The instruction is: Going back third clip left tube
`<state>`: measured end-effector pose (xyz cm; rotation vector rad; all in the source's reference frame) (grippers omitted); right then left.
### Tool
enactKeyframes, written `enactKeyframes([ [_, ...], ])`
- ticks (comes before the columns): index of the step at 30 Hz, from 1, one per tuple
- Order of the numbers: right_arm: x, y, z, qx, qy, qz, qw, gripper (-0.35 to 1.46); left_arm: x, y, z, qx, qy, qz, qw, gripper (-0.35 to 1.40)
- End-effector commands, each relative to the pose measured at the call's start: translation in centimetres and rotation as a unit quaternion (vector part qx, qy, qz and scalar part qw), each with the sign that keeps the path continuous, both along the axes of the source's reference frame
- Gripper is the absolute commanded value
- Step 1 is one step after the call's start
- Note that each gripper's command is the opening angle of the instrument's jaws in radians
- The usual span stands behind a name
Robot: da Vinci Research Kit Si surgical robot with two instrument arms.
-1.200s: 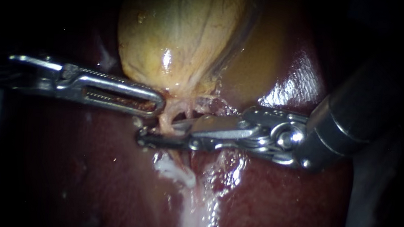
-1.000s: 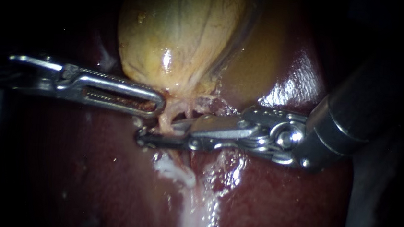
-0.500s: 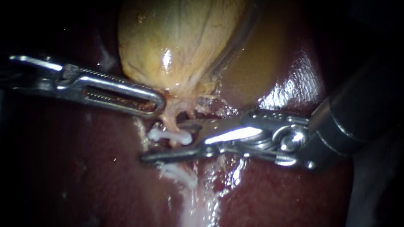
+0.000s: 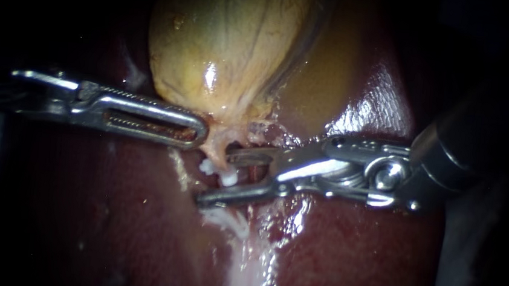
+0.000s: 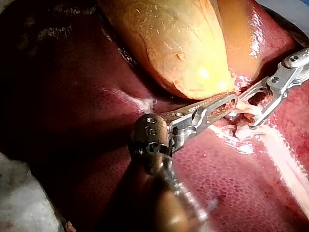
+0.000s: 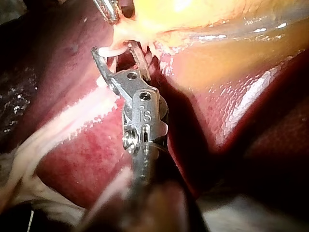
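The right instrument (image 4: 214,177) has slid back toward the right side since a second ago. Then its jaws were closed around the left tube. Now they are spread wide and hold nothing, and a white clip shows where they used to be.

The dark red liver (image 4: 109,222) is the biggest thing and fills most of the endoscope view. It is wet and shiny. The yellow gallbladder (image 4: 226,44) lies on top of it and gets thin at its bottom end.

The left instrument (image 4: 198,131) comes in from the left. Its jaws are pressed together and pinch the thin bottom end of the gallbladder.

The right instrument's top jaw points at the left tube. Its bottom jaw lies lower, on the liver.

The left tube (image 4: 216,146) is a small pink stalk. It runs down from the thin end of the gallbladder, just beside the left instrument's tip.

The clip (image 4: 228,178) is small and white. It sits across the left tube, low on it, between the two spread jaws of the right instrument.
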<state>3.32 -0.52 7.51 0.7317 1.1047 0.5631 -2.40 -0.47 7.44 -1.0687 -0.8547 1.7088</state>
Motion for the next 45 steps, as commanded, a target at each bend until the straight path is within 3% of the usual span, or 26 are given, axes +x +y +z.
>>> enactKeyframes([
  [1,-0.04,0.01,-0.02,0.000,0.000,0.000,1.0000,0.50,0.00,0.00,-0.01,0.000,0.000,0.000,1.0000,-0.35],
  [19,-0.49,0.00,-0.24,0.005,0.007,-0.011,0.9999,0.50,0.00,0.00,-0.01,0.000,0.000,0.000,1.0000,-0.35],
  [30,-0.89,0.19,-0.42,-0.063,0.032,-0.037,0.9968,0.50,-0.01,0.00,0.00,0.000,0.000,0.000,1.0000,-0.35],
  [37,-1.09,0.27,-0.55,-0.075,0.037,-0.042,0.9956,0.50,-0.03,0.00,0.01,-0.001,0.000,-0.001,1.0000,-0.35],
  [45,-1.15,0.25,-0.58,-0.075,0.038,-0.044,0.9955,0.50,-0.13,-0.03,0.15,-0.004,0.003,-0.002,1.0000,-0.35],
])
